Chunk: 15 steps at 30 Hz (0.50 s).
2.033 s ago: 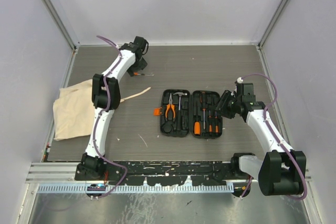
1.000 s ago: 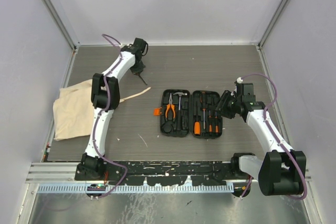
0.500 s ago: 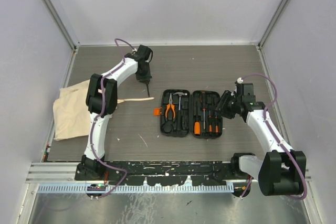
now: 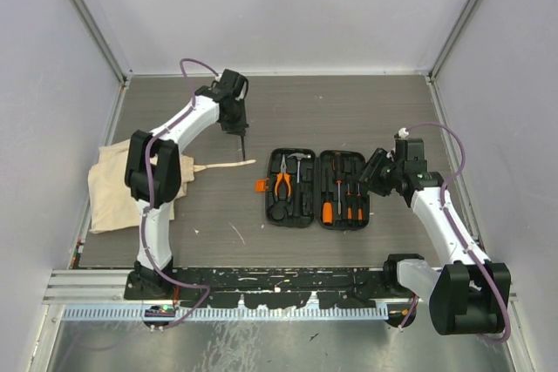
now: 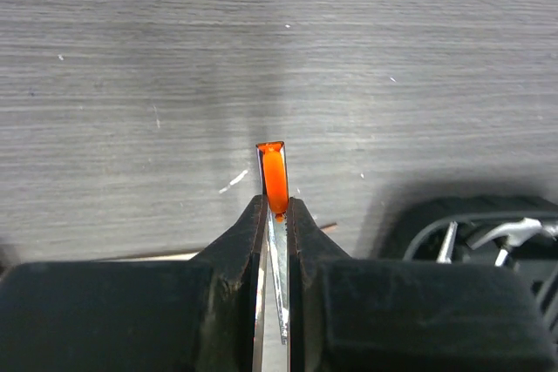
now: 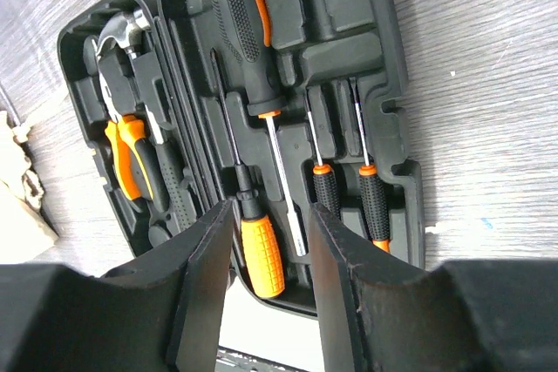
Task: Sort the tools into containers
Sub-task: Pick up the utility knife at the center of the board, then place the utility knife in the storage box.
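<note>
The left hand (image 5: pixel 275 206) is clamped tight on a thin orange-tipped driver (image 5: pixel 274 176), its fingers (image 5: pixel 248 233) pressed against the steel shaft just behind the orange tip, which sticks out past them. This hand hangs over the far left part of the bench (image 4: pixel 349 111), just beyond the far left corner of the black tool case (image 4: pixel 268 208). A thin pale drawstring (image 4: pixel 222 165) lies on the bench between hand and cloth bag (image 4: pixel 118 185), which sits at the left edge.

The right hand (image 6: pixel 268 215) has its fingers partly apart and holds nothing; it hovers at the case's right side, well apart from the driver.

The case lies open mid-bench. Its left half holds a hammer (image 6: pixel 131 23) and orange-and-black pliers (image 6: pixel 131 150). Its right half holds a black-handled screwdriver (image 6: pixel 244 15), an orange-handled screwdriver (image 6: pixel 260 250) and two small screwdrivers (image 6: pixel 327 198).
</note>
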{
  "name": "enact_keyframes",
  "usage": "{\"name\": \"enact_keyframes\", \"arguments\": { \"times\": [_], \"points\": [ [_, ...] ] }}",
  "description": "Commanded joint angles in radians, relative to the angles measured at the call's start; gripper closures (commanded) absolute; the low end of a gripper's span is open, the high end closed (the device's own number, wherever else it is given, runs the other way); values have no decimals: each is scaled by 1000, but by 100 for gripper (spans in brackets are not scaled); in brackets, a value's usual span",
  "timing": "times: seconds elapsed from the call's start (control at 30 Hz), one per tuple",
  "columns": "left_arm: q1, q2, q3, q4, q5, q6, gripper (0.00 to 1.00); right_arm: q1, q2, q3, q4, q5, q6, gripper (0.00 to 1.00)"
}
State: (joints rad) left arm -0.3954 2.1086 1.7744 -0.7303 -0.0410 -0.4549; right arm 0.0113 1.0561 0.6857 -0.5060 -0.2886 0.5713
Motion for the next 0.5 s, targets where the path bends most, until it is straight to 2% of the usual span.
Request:
{"name": "enact_keyframes", "arguments": {
  "times": [0.0, 0.23, 0.47],
  "points": [
    [-48, -129, -27, -1, -21, 0, 91, 3, -27, -1, 29, 7, 21, 54],
    [-211, -207, -88, -25, -79, -139, 90, 2, -53, -15, 20, 7, 32, 54],
    [-362, -167, -81, -33, -74, -284, 91, 3, -91, -27, -5, 9, 29, 54]
  ]
}}
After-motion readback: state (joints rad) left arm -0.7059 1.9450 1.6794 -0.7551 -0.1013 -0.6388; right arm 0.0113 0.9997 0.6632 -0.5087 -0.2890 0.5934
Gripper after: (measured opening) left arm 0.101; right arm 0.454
